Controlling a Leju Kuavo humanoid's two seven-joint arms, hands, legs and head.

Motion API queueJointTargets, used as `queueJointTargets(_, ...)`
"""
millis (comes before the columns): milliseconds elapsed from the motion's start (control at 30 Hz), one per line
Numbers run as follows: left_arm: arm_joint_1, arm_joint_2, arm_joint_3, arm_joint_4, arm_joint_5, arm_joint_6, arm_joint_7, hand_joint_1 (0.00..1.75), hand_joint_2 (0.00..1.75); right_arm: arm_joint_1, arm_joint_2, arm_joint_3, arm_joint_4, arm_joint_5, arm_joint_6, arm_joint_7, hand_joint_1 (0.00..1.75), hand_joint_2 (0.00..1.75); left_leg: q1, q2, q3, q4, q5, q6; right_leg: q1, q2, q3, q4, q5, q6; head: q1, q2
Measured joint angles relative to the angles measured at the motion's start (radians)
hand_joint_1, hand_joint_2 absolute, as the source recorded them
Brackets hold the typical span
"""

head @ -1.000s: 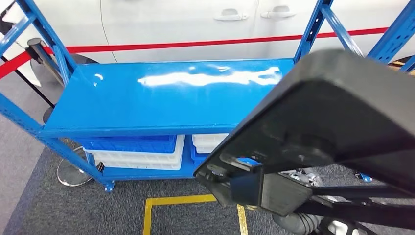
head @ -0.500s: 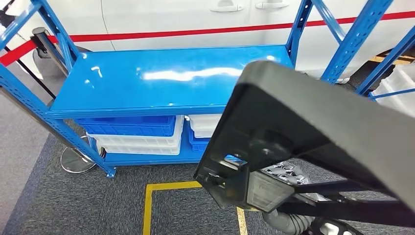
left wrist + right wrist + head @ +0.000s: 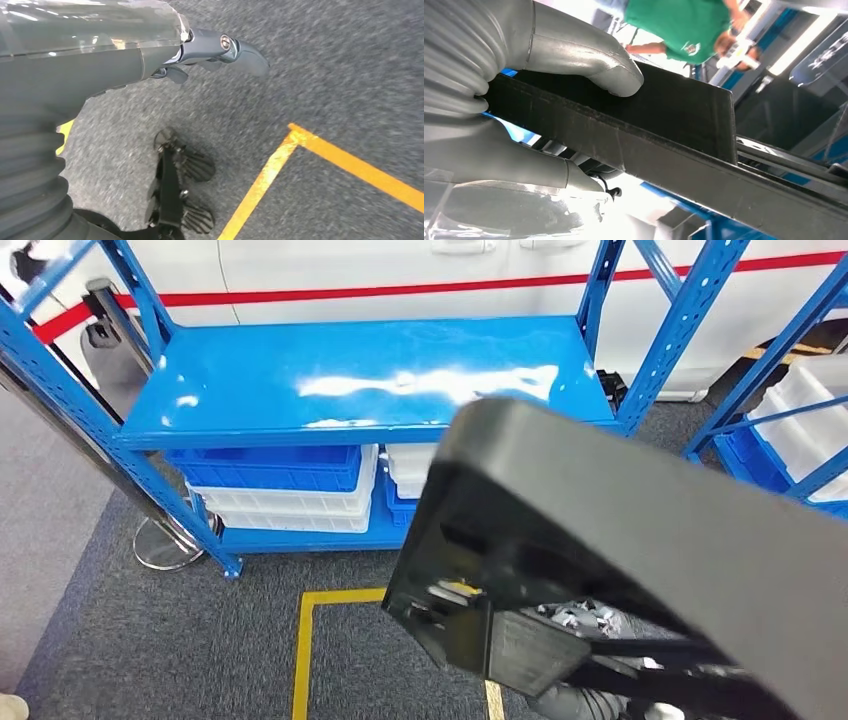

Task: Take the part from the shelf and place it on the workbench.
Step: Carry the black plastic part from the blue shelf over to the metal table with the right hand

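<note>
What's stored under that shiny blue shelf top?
Under the blue shelf top sit stacked blue and white bins. The black part in the right hand covers the bins' right side.

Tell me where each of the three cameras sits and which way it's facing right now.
Head view: high on the body, looking down at the blue shelf and black part.
Left wrist view: behind the left hand, facing carpet with yellow tape.
Right wrist view: behind the right hand, gripping the part.
Head and right wrist views share the part.
</note>
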Motion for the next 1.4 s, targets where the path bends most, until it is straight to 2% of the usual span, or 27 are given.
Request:
queueJointTargets(67, 0.0, 0.0, 0.011, 0.0, -0.005, -0.005, -0.001, 0.0, 1.75, -0.008, 0.001, 0.006, -0.005, 0.001, 0.002, 0.0, 1.75, 1.75, 0.002, 0.002, -0.008, -0.008, 0.02, 0.011, -0.003, 0.002, -0.008, 0.013, -0.009, 0.011, 0.001, 0.0)
queueJointTargets(100, 0.0, 0.0, 0.015, 0.0, -0.006, -0.008, 0.0, 0.0, 1.75, -0.011, 0.002, 0.007, -0.007, 0.001, 0.004, 0.0, 1.75, 1.75, 0.004, 0.004, -0.015, -0.012, 0.031, 0.016, -0.004, 0.005, -0.02, 0.043, -0.036, 0.016, 0.001, 0.0)
queueJointTargets(200, -0.001, 0.0, 0.026, 0.0, -0.014, -0.011, 0.003, 0.0, 1.75, -0.016, 0.002, 0.009, -0.008, 0.009, 0.014, 0.0, 1.75, 1.75, 0.005, 0.006, -0.042, -0.01, 0.054, 0.023, -0.009, 0.009, -0.075, 0.217, -0.155, 0.026, 0.003, 0.0)
queueJointTargets(233, -0.001, -0.001, 0.029, 0.0, -0.019, -0.01, 0.007, 0.0, 1.75, -0.017, 0.002, 0.01, -0.008, 0.014, 0.018, 0.0, 1.75, 1.75, 0.005, 0.006, -0.051, -0.007, 0.059, 0.022, -0.01, 0.009, -0.079, 0.252, -0.171, 0.028, 0.003, 0.0)
queueJointTargets(267, -0.002, -0.001, 0.033, 0.0, -0.025, -0.006, 0.011, 0.0, 1.75, -0.018, 0.002, 0.01, -0.009, 0.019, 0.021, 0.0, 1.75, 1.75, 0.005, 0.007, -0.058, -0.002, 0.063, 0.021, -0.012, 0.009, -0.065, 0.251, -0.168, 0.03, 0.003, 0.0)
queueJointTargets(300, -0.002, -0.001, 0.036, 0.0, -0.032, 0.001, 0.017, 0.0, 1.75, -0.02, 0.002, 0.011, -0.01, 0.024, 0.023, 0.0, 1.75, 1.75, 0.006, 0.009, -0.065, 0.004, 0.065, 0.019, -0.013, 0.006, -0.031, 0.213, -0.148, 0.031, 0.003, 0.0)
queueJointTargets(333, -0.001, -0.001, 0.039, 0.0, -0.04, 0.009, 0.022, 0.0, 1.75, -0.023, 0.002, 0.011, -0.012, 0.027, 0.026, 0.0, 1.75, 1.75, 0.006, 0.012, -0.072, 0.011, 0.065, 0.017, -0.014, -0.002, 0.013, 0.148, -0.122, 0.03, 0.003, 0.0)
queueJointTargets(400, 0.001, -0.001, 0.041, 0.0, -0.056, 0.022, 0.029, 0.0, 1.75, -0.03, 0.001, 0.011, -0.015, 0.028, 0.031, 0.0, 1.75, 1.75, 0.003, 0.019, -0.082, 0.027, 0.061, 0.009, -0.009, -0.028, 0.077, 0.037, -0.095, 0.022, 0.003, 0.0)
queueJointTargets(433, 0.002, -0.001, 0.042, 0.0, -0.063, 0.026, 0.031, 0.0, 1.75, -0.032, 0.001, 0.012, -0.016, 0.028, 0.032, 0.0, 1.75, 1.75, 0.0, 0.023, -0.086, 0.033, 0.06, 0.005, -0.006, -0.036, 0.086, 0.012, -0.093, 0.015, 0.002, 0.0)
queueJointTargets(533, 0.002, 0.0, 0.043, 0.0, -0.08, 0.035, 0.035, 0.0, 1.75, -0.034, -0.002, 0.012, -0.017, 0.031, 0.032, 0.0, 1.75, 1.75, 0.0, 0.039, -0.091, 0.037, 0.058, -0.01, -0.003, -0.02, 0.078, 0.005, -0.088, -0.005, 0.001, 0.0)
queueJointTargets(600, 0.0, -0.001, 0.045, 0.0, -0.089, 0.051, 0.041, 0.0, 1.75, -0.036, -0.003, 0.014, -0.017, 0.041, 0.032, -0.001, 1.75, 1.75, 0.004, 0.027, -0.106, 0.073, 0.028, -0.022, -0.006, -0.007, 0.074, 0.0, -0.08, -0.018, 0.001, 0.0)
queueJointTargets(700, -0.002, -0.002, 0.05, 0.0, -0.105, 0.094, 0.056, 0.0, 1.75, -0.047, 0.0, 0.024, -0.014, 0.063, 0.037, 0.0, 1.75, 1.75, 0.008, 0.003, -0.18, 0.247, -0.067, -0.032, -0.006, 0.013, 0.066, -0.001, -0.072, -0.028, 0.0, 0.0)
queueJointTargets(733, -0.003, -0.003, 0.051, 0.0, -0.109, 0.106, 0.06, 0.0, 1.75, -0.051, 0.002, 0.028, -0.012, 0.067, 0.042, 0.0, 1.75, 1.75, 0.009, 0.001, -0.201, 0.296, -0.081, -0.033, -0.006, 0.021, 0.064, -0.001, -0.071, -0.028, 0.0, 0.0)
queueJointTargets(767, -0.003, -0.004, 0.053, 0.0, -0.111, 0.114, 0.062, 0.0, 1.75, -0.055, 0.004, 0.031, -0.01, 0.068, 0.047, 0.0, 1.75, 1.75, 0.01, 0.0, -0.207, 0.312, -0.076, -0.034, -0.006, 0.029, 0.063, 0.0, -0.069, -0.028, 0.0, 0.0)
queueJointTargets(800, -0.004, -0.005, 0.053, 0.0, -0.112, 0.117, 0.063, 0.0, 1.75, -0.06, 0.006, 0.034, -0.008, 0.067, 0.052, 0.0, 1.75, 1.75, 0.012, -0.001, -0.196, 0.291, -0.052, -0.033, -0.006, 0.038, 0.063, 0.0, -0.068, -0.027, 0.0, 0.0)
queueJointTargets(833, -0.005, -0.005, 0.055, 0.0, -0.113, 0.118, 0.064, 0.0, 1.75, -0.066, 0.008, 0.037, -0.006, 0.066, 0.057, 0.0, 1.75, 1.75, 0.014, -0.006, -0.169, 0.235, -0.015, -0.032, -0.006, 0.047, 0.064, 0.001, -0.067, -0.026, 0.0, 0.0)
queueJointTargets(900, -0.007, -0.006, 0.059, 0.0, -0.114, 0.119, 0.064, 0.0, 1.75, -0.08, 0.011, 0.041, 0.0, 0.06, 0.066, 0.0, 1.75, 1.75, 0.019, -0.041, -0.108, 0.104, 0.04, -0.028, -0.006, 0.064, 0.062, 0.004, -0.065, -0.02, 0.001, 0.0)
queueJointTargets(967, -0.008, -0.007, 0.066, 0.0, -0.118, 0.125, 0.064, 0.0, 1.75, -0.093, 0.012, 0.046, 0.01, 0.038, 0.076, 0.0, 1.75, 1.75, 0.019, -0.067, -0.084, 0.044, 0.05, -0.023, -0.008, 0.082, 0.052, 0.006, -0.059, -0.007, 0.001, 0.0)
queueJointTargets(1033, -0.009, -0.01, 0.075, 0.0, -0.124, 0.133, 0.064, 0.0, 1.75, -0.101, 0.009, 0.052, 0.022, 0.0, 0.084, 0.0, 1.75, 1.75, 0.017, -0.058, -0.085, 0.037, 0.052, -0.014, -0.01, 0.099, 0.042, 0.004, -0.049, 0.01, 0.0, 0.0)
queueJointTargets(1067, -0.009, -0.012, 0.079, 0.0, -0.126, 0.136, 0.064, 0.0, 1.75, -0.101, 0.006, 0.053, 0.027, -0.019, 0.088, 0.0, 1.75, 1.75, 0.018, -0.048, -0.085, 0.032, 0.057, -0.007, -0.01, 0.098, 0.039, 0.007, -0.05, 0.016, 0.001, 0.0)
queueJointTargets(1133, -0.008, -0.02, 0.084, 0.0, -0.135, 0.142, 0.064, 0.0, 1.75, -0.095, -0.001, 0.055, 0.031, -0.047, 0.096, -0.001, 1.75, 1.75, 0.021, -0.027, -0.085, 0.023, 0.066, 0.007, -0.008, 0.07, 0.016, 0.054, -0.084, 0.024, 0.004, 0.0)
queueJointTargets(1200, -0.001, -0.027, 0.088, 0.0, -0.146, 0.148, 0.064, 0.0, 1.75, -0.08, -0.01, 0.056, 0.032, -0.064, 0.105, -0.001, 1.75, 1.75, 0.017, -0.007, -0.088, 0.021, 0.068, 0.014, -0.008, 0.036, -0.037, 0.171, -0.149, 0.028, 0.007, 0.0)
queueJointTargets(1233, 0.002, -0.03, 0.09, 0.0, -0.153, 0.15, 0.064, 0.0, 1.75, -0.072, -0.015, 0.056, 0.032, -0.072, 0.111, -0.001, 1.75, 1.75, 0.015, 0.005, -0.089, 0.022, 0.068, 0.016, -0.009, 0.03, -0.063, 0.229, -0.172, 0.03, 0.007, 0.0)
queueJointTargets(1267, 0.005, -0.032, 0.091, 0.0, -0.159, 0.15, 0.064, 0.0, 1.75, -0.065, -0.019, 0.055, 0.034, -0.078, 0.118, -0.001, 1.75, 1.75, 0.014, 0.016, -0.091, 0.023, 0.068, 0.017, -0.01, 0.027, -0.077, 0.262, -0.179, 0.031, 0.007, 0.0)
queueJointTargets(1300, 0.005, -0.034, 0.091, 0.0, -0.167, 0.147, 0.064, 0.0, 1.75, -0.059, -0.021, 0.053, 0.035, -0.081, 0.127, -0.001, 1.75, 1.75, 0.012, 0.027, -0.091, 0.024, 0.067, 0.017, -0.01, 0.024, -0.073, 0.259, -0.168, 0.031, 0.007, 0.0)
queueJointTargets(1333, 0.005, -0.034, 0.091, 0.0, -0.176, 0.142, 0.064, 0.0, 1.75, -0.056, -0.023, 0.051, 0.036, -0.079, 0.134, -0.001, 1.75, 1.75, 0.011, 0.038, -0.091, 0.025, 0.066, 0.017, -0.009, 0.019, -0.048, 0.218, -0.141, 0.029, 0.007, 0.0)
queueJointTargets(1400, 0.001, -0.035, 0.091, 0.0, -0.196, 0.126, 0.063, 0.0, 1.75, -0.055, -0.023, 0.049, 0.036, -0.063, 0.132, -0.001, 1.75, 1.75, 0.007, 0.055, -0.09, 0.028, 0.063, 0.013, -0.002, -0.014, 0.026, 0.083, -0.087, 0.018, 0.007, 0.0)
